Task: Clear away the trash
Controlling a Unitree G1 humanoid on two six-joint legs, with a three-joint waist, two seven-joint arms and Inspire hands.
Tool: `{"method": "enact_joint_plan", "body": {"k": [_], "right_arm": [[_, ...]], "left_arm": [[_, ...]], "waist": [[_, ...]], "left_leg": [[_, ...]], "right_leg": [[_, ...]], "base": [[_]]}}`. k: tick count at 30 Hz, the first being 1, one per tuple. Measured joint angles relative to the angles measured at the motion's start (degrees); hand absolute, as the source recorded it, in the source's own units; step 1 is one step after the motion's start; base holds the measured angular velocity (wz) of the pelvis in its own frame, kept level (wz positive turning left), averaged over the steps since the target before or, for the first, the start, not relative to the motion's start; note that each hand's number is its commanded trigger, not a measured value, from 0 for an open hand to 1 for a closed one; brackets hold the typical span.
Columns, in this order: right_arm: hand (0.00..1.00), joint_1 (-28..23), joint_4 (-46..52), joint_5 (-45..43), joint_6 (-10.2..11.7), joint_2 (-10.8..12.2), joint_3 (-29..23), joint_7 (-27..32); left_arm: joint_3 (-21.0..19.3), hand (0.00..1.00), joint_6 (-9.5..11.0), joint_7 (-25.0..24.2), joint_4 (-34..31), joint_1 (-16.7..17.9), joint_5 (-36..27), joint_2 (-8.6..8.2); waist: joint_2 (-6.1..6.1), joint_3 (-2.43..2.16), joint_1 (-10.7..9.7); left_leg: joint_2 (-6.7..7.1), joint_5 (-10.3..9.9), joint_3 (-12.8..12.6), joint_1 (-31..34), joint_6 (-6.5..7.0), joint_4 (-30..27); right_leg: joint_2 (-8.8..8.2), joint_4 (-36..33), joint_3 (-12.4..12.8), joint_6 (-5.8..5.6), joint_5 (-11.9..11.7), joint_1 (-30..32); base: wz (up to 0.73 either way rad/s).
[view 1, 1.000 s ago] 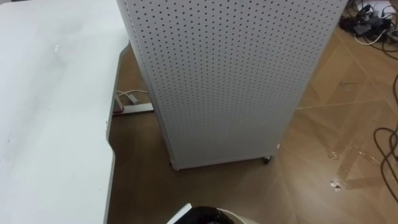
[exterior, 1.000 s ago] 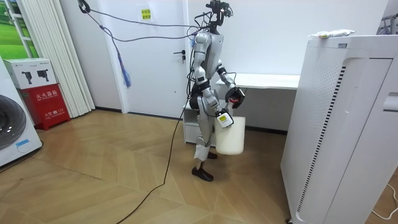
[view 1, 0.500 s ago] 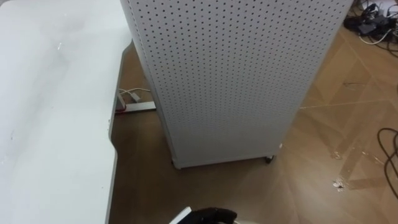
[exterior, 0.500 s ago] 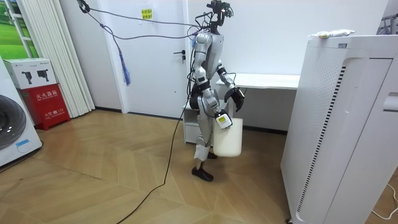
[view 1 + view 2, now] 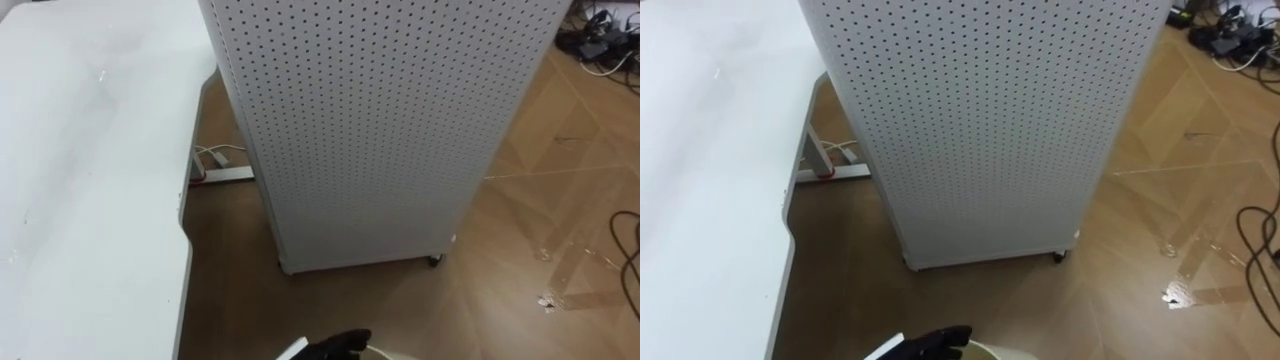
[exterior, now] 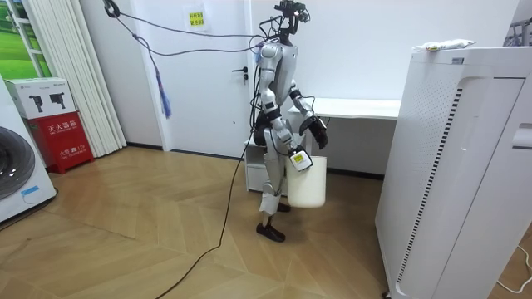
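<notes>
Beside the white desk (image 5: 90, 150), facing the white perforated metal cabinet (image 5: 370, 120), the robot carries a white plastic bin (image 6: 306, 183), right hand (image 6: 296, 158) clamped on its rim, left hand (image 6: 316, 130) just above, opening; what I take for garbage, a small white scrap (image 5: 543, 298) on the wooden floor (image 5: 520, 200), needs approaching and stooping.
</notes>
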State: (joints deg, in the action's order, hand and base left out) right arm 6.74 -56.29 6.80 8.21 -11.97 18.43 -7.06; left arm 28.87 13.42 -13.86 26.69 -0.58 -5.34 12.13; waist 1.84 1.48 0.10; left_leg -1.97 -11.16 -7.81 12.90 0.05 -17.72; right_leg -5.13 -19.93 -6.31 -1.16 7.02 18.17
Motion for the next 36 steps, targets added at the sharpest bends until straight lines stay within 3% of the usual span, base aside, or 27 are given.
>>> {"method": "enact_joint_plan", "body": {"k": [4, 6, 12, 16, 19, 27, 34, 36], "right_arm": [[1.00, -0.1, 0.0, -0.1, 0.0, 0.0, -0.1, 0.2], [1.00, -0.2, 0.1, -0.1, 0.4, 0.0, -0.5, 0.3], [1.00, -2.0, 1.3, 0.1, 1.6, -0.2, -2.9, 0.7], [1.00, -3.6, 1.9, 0.5, 2.6, -0.1, -4.1, 1.5], [1.00, -4.7, 3.0, 0.6, 2.7, -0.2, -5.0, 2.2], [1.00, -6.1, 3.5, 0.8, 2.7, 0.2, -5.9, 1.5], [1.00, -7.2, 3.9, 1.0, 2.8, 0.0, -6.0, 1.7], [1.00, -7.9, 4.9, 1.0, 3.0, -0.2, -6.2, 1.9]], "left_arm": [[-2.4, 0.00, 0.9, 2.0, -2.5, -0.1, 2.8, -0.18], [-3.7, 0.00, 1.2, 3.8, -7.9, 0.7, 5.2, 0.50], [-6.6, 0.00, 4.8, 9.4, -19.0, 1.6, 12.0, 0.77], [-8.4, 0.00, 7.1, 13.8, -21.6, 1.3, 16.5, 0.77], [-9.2, 0.00, 7.2, 16.8, -21.9, 0.4, 18.8, 1.25], [-13.5, 0.00, 8.0, 24.1, -29.6, -0.8, 22.6, 1.36], [-13.5, 0.00, 10.0, 32.1, -30.6, -1.2, 31.7, 1.80], [-14.7, 0.00, 10.7, 34.5, -32.0, -1.2, 34.9, 1.84]], "waist": [[-0.16, 0.07, -0.1], [-0.17, 0.08, -0.4], [-0.40, -0.06, -1.3], [-0.60, -0.23, -2.7], [-0.70, -0.29, -3.5], [-1.48, -0.57, -2.8], [-1.61, -0.79, -2.3], [-1.49, -0.87, -2.3]], "left_leg": [[0.00, 0.0, 0.0, -1.0, 0.00, 0.0], [-0.04, 0.0, 0.0, -2.2, 0.00, 0.5], [0.25, 0.0, 0.0, -6.1, -0.01, 2.8], [0.65, 0.0, 0.0, -7.9, 0.02, 3.1], [0.94, 0.0, -0.1, -8.8, 0.04, 3.4], [0.51, -0.8, -5.4, -14.4, 0.54, 5.7], [-0.81, -1.6, -7.1, -18.4, -0.18, 6.4], [-1.54, -2.0, -7.4, -18.5, -0.64, 6.2]], "right_leg": [[0.01, 0.2, -0.1, -0.04, 0.0, -1.2], [0.14, 1.2, -0.2, -0.09, 0.0, -2.5], [0.26, 2.1, 0.1, -0.41, 0.2, -5.9], [-0.17, 2.3, 0.1, -0.94, 0.6, -7.6], [-0.47, 2.4, 0.1, -1.12, 0.7, -8.2], [-0.47, 1.8, -0.1, -1.05, 0.6, -10.0], [0.80, 2.8, -0.4, -0.74, 0.1, -13.2], [1.17, 3.2, -1.8, -0.36, 0.0, -13.3]], "base": [[0.00], [0.02], [-0.01], [-0.01], [-0.03], [-0.30], [-0.18], [-0.08]]}}
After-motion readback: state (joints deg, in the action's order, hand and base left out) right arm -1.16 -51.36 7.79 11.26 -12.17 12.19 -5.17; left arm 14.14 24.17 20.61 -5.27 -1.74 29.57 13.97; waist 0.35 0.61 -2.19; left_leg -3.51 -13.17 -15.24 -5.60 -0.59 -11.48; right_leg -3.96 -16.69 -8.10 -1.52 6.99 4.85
